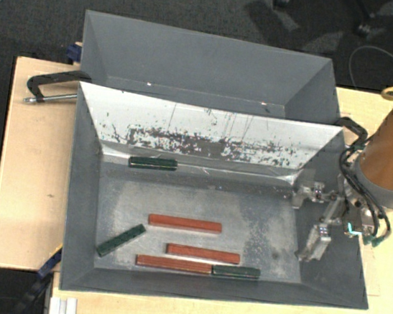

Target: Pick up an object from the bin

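My gripper [310, 250] hangs at the right side of the bin, over bare floor near the right wall, with nothing seen in it. The nearest thing is a short dark green bar [235, 271] lying flat by the front wall, to the gripper's left. It touches end to end a red-brown bar [173, 264]. Just behind them lies a second red-brown bar [202, 254], also flat and well left of the gripper.
A third red-brown bar [184, 223] lies mid-floor. One dark green bar [120, 240] sits slanted at the front left, and another [153, 162] rests against the back wall at the left. The arm with its orange cover stands over the bin's right rim.
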Robot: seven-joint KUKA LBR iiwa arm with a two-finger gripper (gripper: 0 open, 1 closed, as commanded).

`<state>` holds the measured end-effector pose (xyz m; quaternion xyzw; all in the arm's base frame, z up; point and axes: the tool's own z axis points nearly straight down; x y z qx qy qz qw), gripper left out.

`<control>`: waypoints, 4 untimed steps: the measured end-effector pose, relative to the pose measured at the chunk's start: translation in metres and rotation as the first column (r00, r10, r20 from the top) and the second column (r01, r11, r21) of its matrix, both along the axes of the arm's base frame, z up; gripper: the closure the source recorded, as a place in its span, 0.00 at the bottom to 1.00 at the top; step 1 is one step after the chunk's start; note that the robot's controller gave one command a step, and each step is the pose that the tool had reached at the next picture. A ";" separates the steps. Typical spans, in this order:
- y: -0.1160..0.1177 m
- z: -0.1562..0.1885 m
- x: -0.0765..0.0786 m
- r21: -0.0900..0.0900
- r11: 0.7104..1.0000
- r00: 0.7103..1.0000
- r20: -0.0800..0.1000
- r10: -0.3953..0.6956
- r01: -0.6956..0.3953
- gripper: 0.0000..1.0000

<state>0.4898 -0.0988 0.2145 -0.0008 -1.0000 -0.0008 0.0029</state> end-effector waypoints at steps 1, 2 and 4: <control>0.058 -0.084 0.024 0.003 0.994 0.994 0.000 0.106 -0.106 0.00; 0.115 -0.141 0.036 0.003 0.997 0.997 0.002 0.083 -0.083 0.00; 0.108 0.004 0.061 -0.002 0.996 0.995 0.022 0.093 -0.093 1.00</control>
